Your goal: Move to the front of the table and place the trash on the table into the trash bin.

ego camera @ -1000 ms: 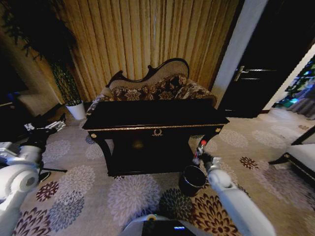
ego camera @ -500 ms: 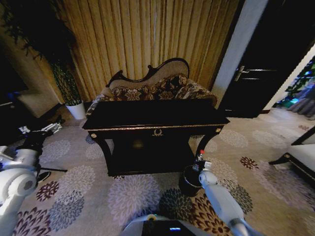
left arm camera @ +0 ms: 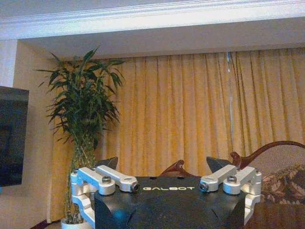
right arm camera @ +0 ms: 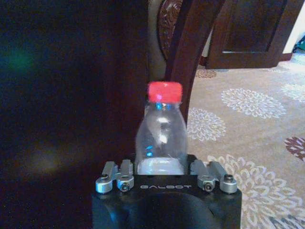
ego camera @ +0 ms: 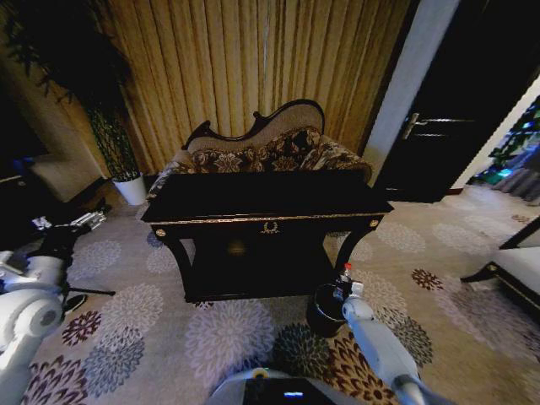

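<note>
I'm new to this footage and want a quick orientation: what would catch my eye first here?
The black gold-trimmed table stands mid-room before a patterned sofa. At its right front leg the right gripper holds a clear red-capped bottle over the dark trash bin on the flowered carpet. The left gripper hangs open far to the left.

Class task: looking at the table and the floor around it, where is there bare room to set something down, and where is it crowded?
The table top looks bare from edge to edge. Open carpet lies before its left legs. By its right front leg it is crowded: the trash bin stands there, and the right pincer holds the bottle above it.
</note>
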Available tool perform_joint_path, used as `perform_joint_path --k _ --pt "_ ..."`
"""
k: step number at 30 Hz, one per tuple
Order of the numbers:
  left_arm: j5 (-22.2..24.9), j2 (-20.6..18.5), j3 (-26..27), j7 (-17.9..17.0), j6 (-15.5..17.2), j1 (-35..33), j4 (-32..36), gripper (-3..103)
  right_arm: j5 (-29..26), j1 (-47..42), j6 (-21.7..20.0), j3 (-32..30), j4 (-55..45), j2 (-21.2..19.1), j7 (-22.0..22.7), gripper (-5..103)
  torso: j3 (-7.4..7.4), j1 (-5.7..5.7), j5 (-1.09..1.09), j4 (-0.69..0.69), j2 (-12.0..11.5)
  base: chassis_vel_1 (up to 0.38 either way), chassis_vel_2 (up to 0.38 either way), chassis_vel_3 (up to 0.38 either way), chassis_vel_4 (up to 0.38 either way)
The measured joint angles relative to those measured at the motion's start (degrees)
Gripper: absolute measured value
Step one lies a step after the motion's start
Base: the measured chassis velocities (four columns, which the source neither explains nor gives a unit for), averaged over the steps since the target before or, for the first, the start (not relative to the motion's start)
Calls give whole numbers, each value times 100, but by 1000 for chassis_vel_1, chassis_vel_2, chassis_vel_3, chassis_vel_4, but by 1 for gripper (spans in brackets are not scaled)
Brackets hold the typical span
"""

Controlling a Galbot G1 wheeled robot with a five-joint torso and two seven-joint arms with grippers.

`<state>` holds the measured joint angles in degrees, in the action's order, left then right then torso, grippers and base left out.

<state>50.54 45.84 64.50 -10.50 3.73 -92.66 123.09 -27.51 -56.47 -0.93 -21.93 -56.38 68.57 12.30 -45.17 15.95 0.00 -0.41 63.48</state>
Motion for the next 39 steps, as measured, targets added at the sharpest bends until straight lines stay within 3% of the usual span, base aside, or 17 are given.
perform_joint_path --k 2,3,4,6,9,10,13,39 --pt "-3 5 -6 6 -1 -10 0 100 4 -43 -5 -33 -78 2 9 58 0 0 -1 0 0 0 0 0 0" --pt "-3 5 -6 6 -1 -10 0 100 4 -43 -5 -33 -78 2 9 58 0 0 -1 0 0 0 0 0 0" --pt "-11 11 -8 16 -6 -16 -2 100 4 -56 -7 -46 -126 -2 13 70 0 0 -1 0 0 0 0 0 0" --pt "-14 13 -10 18 -11 -16 -4 100 5 -61 -8 -51 -154 -4 14 70 0 0 -1 0 1 0 0 0 0" --pt "-16 13 -14 21 -18 -13 -9 100 8 -64 -21 -55 -213 -8 17 85 0 0 0 0 0 0 0 0 0" --pt "-16 13 -14 21 -18 -13 -9 100 8 -64 -21 -55 -213 -8 17 85 0 0 0 0 0 0 0 0 0" --pt "-16 -6 -12 23 -21 -7 -20 100 8 -61 -32 -55 -255 -11 19 99 0 0 0 0 1 0 0 0 0" --pt "-25 -35 6 93 -60 -46 -69 100 -30 -91 -58 -119 -315 -23 20 100 0 0 0 0 0 0 0 0 0"
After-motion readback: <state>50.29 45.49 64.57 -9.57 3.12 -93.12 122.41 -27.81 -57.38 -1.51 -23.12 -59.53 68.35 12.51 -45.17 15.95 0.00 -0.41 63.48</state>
